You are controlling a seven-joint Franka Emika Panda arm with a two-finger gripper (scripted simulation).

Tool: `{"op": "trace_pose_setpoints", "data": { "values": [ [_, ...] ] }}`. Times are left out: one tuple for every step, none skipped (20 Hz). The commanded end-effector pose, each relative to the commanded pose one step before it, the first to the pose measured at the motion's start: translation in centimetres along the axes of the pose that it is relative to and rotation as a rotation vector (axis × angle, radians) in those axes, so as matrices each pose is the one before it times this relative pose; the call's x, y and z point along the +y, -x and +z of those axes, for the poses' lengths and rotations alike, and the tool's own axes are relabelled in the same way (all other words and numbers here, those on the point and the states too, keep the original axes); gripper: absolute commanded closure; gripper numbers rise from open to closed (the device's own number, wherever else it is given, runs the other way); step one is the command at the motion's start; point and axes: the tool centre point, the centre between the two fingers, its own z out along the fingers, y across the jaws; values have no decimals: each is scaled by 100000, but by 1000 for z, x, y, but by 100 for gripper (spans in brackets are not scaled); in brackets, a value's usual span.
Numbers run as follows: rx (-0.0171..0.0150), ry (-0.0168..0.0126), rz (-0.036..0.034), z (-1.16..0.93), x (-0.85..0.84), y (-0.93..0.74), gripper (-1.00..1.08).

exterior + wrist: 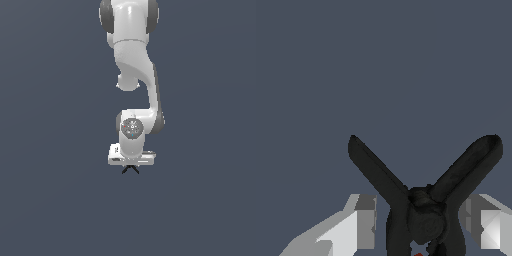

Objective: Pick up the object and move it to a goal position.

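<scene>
Two fingers (pixel 358 227) of the pincer (pixel 131 164) flank the clamp (pixel 423 200); grip unclear, so center on its hinge.

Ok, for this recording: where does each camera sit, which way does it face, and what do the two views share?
Exterior view: off the arm, facing the white arm head-on; the gripper hangs over the black clamp.
Wrist view: on the wrist, looking along the jaws at the clamp, with one grey finger on each side of it.
Shared: the clamp and the gripper's jaws straddling it; plain grey background.
</scene>
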Motion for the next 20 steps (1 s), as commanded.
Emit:
{"op": "trace_pose_setpoints", "data": {
  "values": [
    [133, -5, -2, 1, -3, -70, 108],
    [0, 0, 0, 0, 0, 0, 108],
    [0, 0, 0, 0, 0, 0, 108],
    [0, 0, 0, 0, 0, 0, 108],
    [0, 0, 0, 0, 0, 0, 108],
    [0, 0, 0, 0, 0, 0, 108],
    [0, 0, 0, 0, 0, 0, 108],
    [0, 0, 0, 0, 0, 0, 108],
    [0, 0, 0, 0, 0, 0, 108],
    [0, 0, 0, -16, 2, 13, 108],
    [0, 0, 0, -7, 10, 12, 108],
    [0, 0, 0, -22, 29, 36, 108],
    [0, 0, 0, -36, 48, 60, 108],
    [0, 0, 0, -51, 68, 84, 108],
    [0, 0, 0, -66, 88, 109, 108],
    [0, 0, 0, -81, 108, 134, 108],
    [0, 0, 0, -97, 129, 159, 108],
    [0, 0, 0, -113, 150, 185, 108],
    [0, 0, 0, -129, 172, 212, 108],
    [0, 0, 0, -146, 194, 240, 108]
  ]
}}
